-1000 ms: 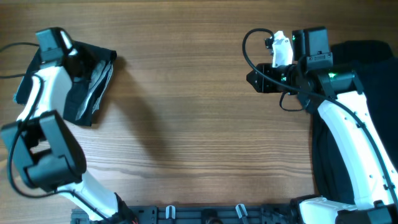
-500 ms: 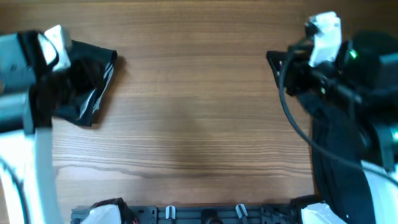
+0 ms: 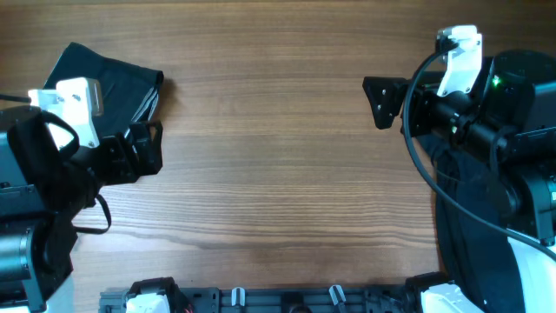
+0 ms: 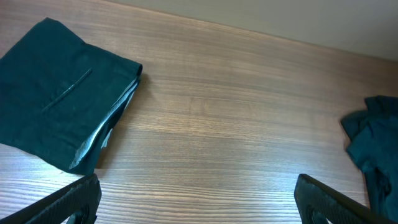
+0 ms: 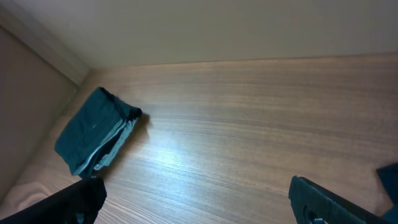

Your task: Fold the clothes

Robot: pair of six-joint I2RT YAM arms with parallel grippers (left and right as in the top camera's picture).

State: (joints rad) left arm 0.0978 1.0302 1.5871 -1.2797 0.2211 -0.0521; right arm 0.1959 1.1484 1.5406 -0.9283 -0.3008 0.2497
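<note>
The wooden counter [image 3: 278, 156] carries a loose heap of black clothes [image 3: 459, 261] at 3 o'clock and a folded black garment [image 3: 109, 69] at 10 o'clock; the left tool [image 3: 146, 148] and right tool [image 3: 382, 102] both gape wide, empty

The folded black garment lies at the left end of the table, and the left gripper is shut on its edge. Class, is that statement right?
Not quite. The folded black garment does lie at the left end of the table, but the left gripper is not shut on it. The left wrist view shows its jaws wide open and empty, with the garment lying apart from them.
</note>
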